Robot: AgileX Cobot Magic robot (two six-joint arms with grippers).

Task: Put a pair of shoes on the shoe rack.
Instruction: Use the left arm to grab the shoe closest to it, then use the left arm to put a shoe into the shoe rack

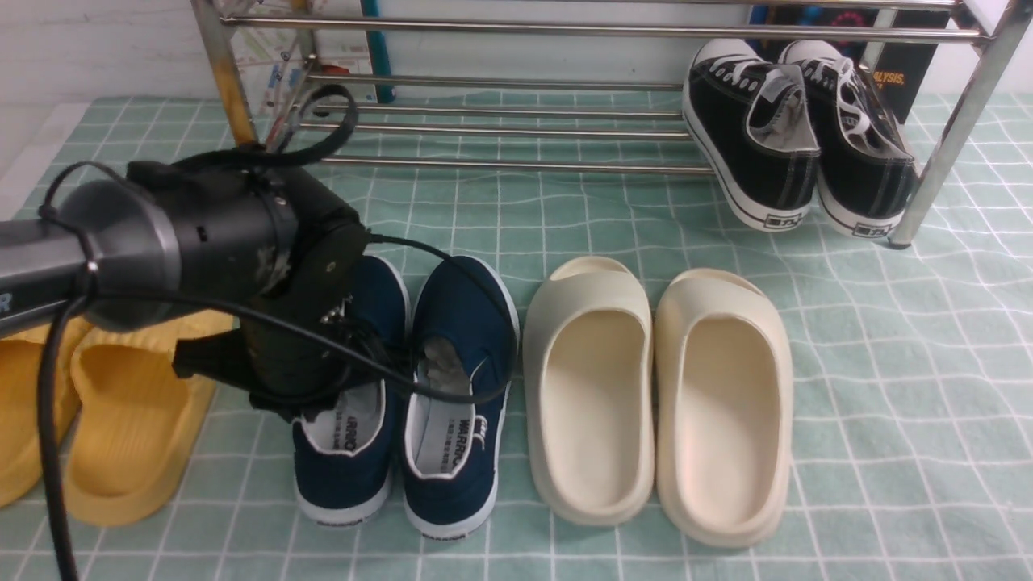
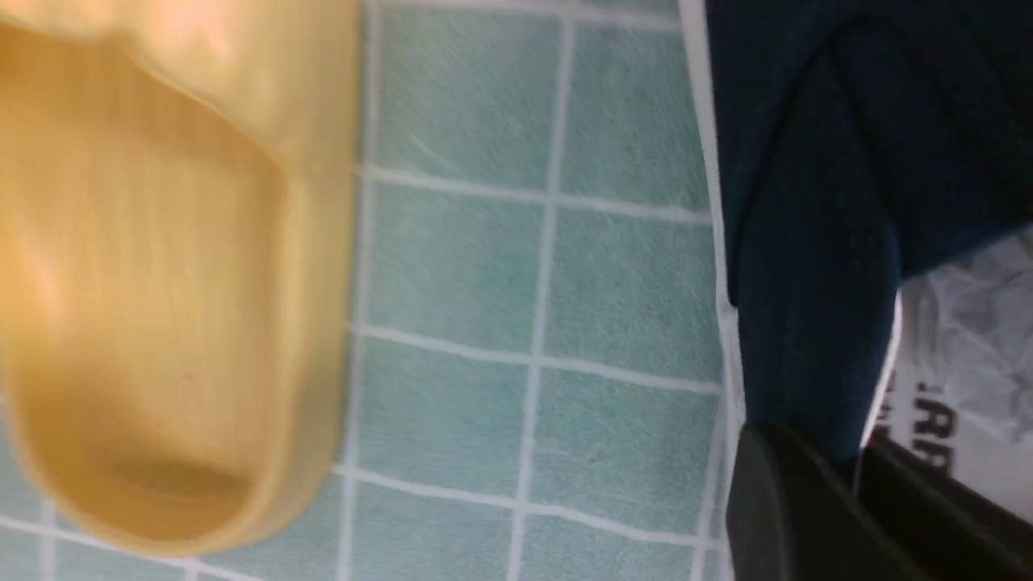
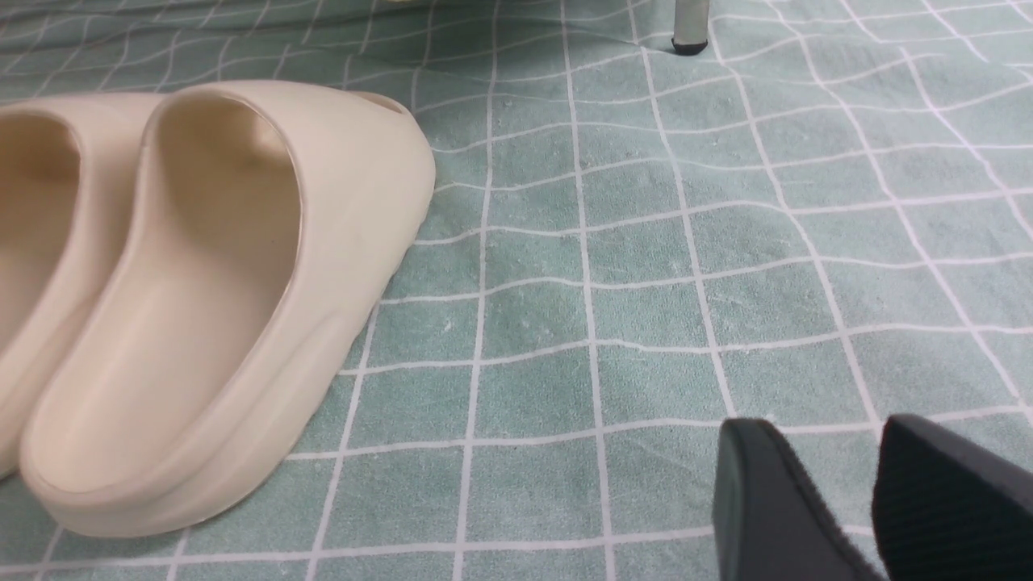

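The pair of shoes, two navy slip-ons with white soles, lies side by side on the checked cloth in front of the shoe rack (image 1: 516, 129). My left gripper (image 1: 319, 403) reaches down into the left shoe (image 1: 343, 476), its fingers hidden there behind the wrist. In the left wrist view the left gripper (image 2: 859, 468) is shut on that shoe's navy side wall (image 2: 807, 307), one finger outside and one on the white lining. The right shoe (image 1: 464, 323) lies free. My right gripper (image 3: 827, 428) hovers open over bare cloth, holding nothing.
Black lace-up sneakers (image 1: 759, 145) rest on the rack's lower bars at the right. Cream slides (image 1: 589, 387) lie right of the navy shoes, and yellow slides (image 1: 129, 411) lie left, close to my left arm. A rack leg (image 3: 690, 28) stands beyond my right gripper.
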